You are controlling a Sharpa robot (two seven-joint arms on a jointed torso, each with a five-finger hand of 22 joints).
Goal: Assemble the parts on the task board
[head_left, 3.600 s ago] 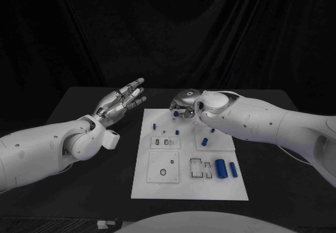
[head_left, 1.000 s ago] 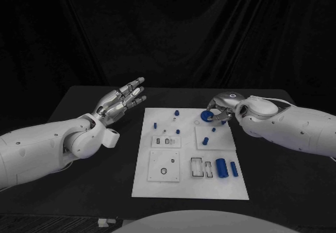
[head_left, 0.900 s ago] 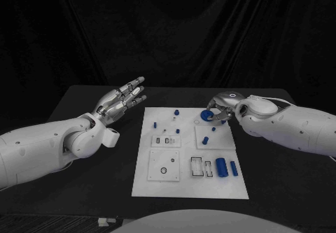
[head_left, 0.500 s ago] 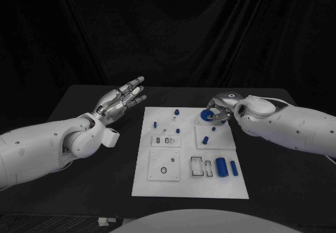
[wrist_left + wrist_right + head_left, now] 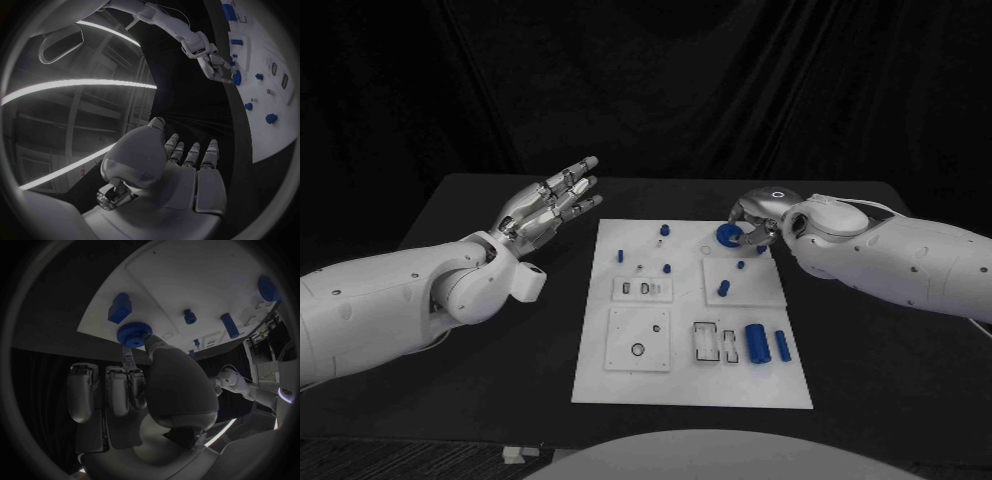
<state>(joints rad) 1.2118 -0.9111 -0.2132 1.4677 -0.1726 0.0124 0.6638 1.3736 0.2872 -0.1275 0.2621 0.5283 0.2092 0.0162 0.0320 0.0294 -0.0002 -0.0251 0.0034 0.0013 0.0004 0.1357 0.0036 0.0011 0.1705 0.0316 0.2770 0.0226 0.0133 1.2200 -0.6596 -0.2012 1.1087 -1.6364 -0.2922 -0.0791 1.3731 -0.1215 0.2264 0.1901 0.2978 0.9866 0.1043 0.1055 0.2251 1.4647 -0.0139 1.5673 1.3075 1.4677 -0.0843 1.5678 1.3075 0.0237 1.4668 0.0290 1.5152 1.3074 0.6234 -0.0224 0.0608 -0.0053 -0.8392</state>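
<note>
2 hands are in the scene, and just 1 of them works. The right hand (image 5: 759, 222) pinches a blue gear (image 5: 727, 236), a round toothed part, between thumb and fingertip; its other fingers lie curled beside it. It holds the gear over the far right corner of the task board (image 5: 689, 385), near a small square plate (image 5: 733, 280) that has 2 blue pegs (image 5: 721, 291) on it. From the right wrist view the gear (image 5: 133, 333) is at the board's far edge, beside a blocky blue part (image 5: 119, 307); I cannot tell if it touches the board. The left hand (image 5: 548, 205) is raised over the tabletop (image 5: 488, 360), left of the board, palm flat, fingers spread, holding nothing.

Further out on the board, several small blue pegs (image 5: 664, 231) stand in the far left area. At the near right, a large blue cylinder (image 5: 754, 346) and a thinner one (image 5: 780, 348) lie loose beside the empty rectangular slots (image 5: 714, 346). The plate with the oval hole (image 5: 636, 352) is also empty.

In my judgement the task is at an early to middle stage: the gear must still be seated, and the 2 cylinders and the open slots are not yet served.
</note>
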